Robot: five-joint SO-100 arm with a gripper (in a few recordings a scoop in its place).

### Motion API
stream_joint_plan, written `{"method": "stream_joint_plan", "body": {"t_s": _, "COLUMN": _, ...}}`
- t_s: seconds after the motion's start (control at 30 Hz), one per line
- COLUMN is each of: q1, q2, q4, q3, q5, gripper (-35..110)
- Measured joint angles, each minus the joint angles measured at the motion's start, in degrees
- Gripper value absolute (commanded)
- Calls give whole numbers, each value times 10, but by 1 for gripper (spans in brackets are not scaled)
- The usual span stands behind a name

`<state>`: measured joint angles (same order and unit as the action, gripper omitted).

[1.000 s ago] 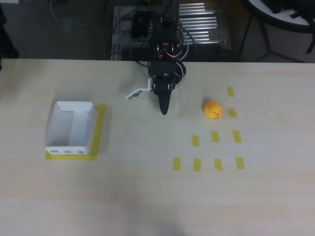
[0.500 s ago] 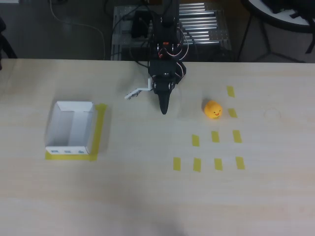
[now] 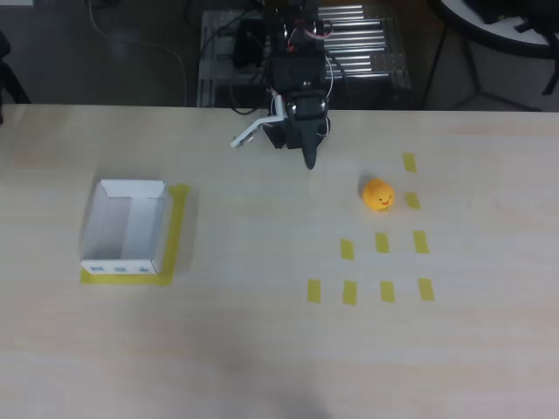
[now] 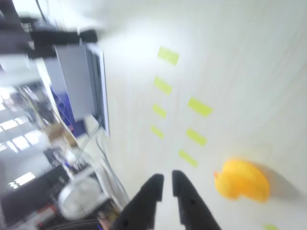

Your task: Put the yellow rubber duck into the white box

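1. Gripper (image 3: 307, 161) — seen in the overhead view at the far side of the table (image 3: 262, 349), black, pointing toward the near edge. In the wrist view the two fingers (image 4: 154, 184) stand nearly together with only a thin gap, and nothing is held between them.
2. Yellow rubber duck (image 3: 378, 194) — sits on the table to the right of the gripper and nearer than it, apart from it. In the wrist view it lies just right of the fingertips, not touching.
3. White box (image 3: 127, 227) — rests on a yellow tape patch (image 3: 177, 227) at the left of the table, open side up, well apart from both duck and gripper.
4. Yellow tape marks (image 3: 383, 243) — short strips in rows around and nearer than the duck, one strip just right of it.
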<state>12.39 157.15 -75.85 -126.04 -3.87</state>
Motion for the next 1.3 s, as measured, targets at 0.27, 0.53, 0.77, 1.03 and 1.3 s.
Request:
{"method": "stream_joint_plan", "body": {"t_s": 0.27, "q1": 110, "q2": -152, "q4": -112, "q3": 88, "q5": -141, "gripper": 9}}
{"method": "stream_joint_plan", "body": {"t_s": 0.53, "q1": 173, "q2": -261, "q4": -137, "q3": 89, "q5": -231, "gripper": 37}}
{"method": "stream_joint_plan", "body": {"t_s": 0.77, "q1": 223, "q2": -297, "q4": -137, "q3": 85, "q5": -266, "gripper": 45}}
{"method": "stream_joint_plan", "body": {"t_s": 1.03, "q1": 281, "q2": -339, "q4": -92, "q3": 45, "q5": -275, "gripper": 46}}
{"method": "stream_joint_plan", "body": {"t_s": 1.3, "q1": 308, "q2": -396, "q4": -24, "q3": 19, "q5": -261, "gripper": 46}}
